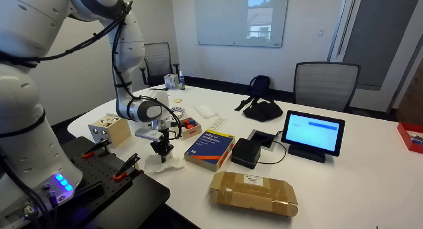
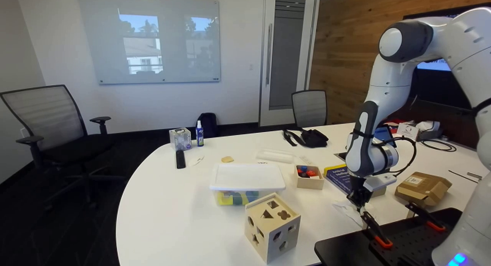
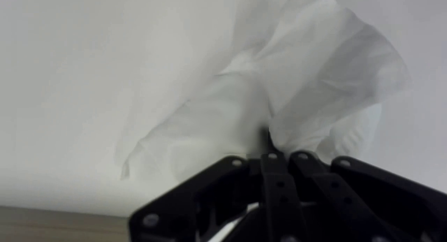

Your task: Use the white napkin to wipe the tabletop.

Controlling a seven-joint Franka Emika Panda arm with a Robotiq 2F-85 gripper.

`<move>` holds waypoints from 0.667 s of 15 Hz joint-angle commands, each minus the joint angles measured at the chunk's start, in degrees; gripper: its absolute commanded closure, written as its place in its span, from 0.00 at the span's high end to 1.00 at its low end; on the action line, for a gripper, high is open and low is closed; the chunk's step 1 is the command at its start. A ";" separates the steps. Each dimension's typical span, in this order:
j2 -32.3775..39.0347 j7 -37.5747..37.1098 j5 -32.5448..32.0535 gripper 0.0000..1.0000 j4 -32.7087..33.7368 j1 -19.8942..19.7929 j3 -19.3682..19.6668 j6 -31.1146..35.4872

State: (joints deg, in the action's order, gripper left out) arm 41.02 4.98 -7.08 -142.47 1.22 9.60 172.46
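Observation:
The white napkin lies crumpled on the large white tabletop, near the black platform's edge. It also shows in an exterior view, partly behind a clamp. My gripper points down at the napkin, its fingertips low over the tabletop. In the wrist view the fingers are close together and the napkin is bunched up at them, spreading out on both sides. The gripper is shut on the napkin. The very fingertips are hidden in its folds. The tabletop fills most of the wrist view's background.
A blue book stands close beside the napkin. A wooden shape box, a lidded plastic bin and a small box of blocks are nearby. A cardboard package, black box and clamps also stand around.

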 commanded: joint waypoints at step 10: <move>2.90 6.17 1.00 0.01 2.91 -8.10 -17.01 -9.32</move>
State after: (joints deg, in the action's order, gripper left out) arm 41.97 8.21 -6.94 -142.01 -5.83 -4.30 164.48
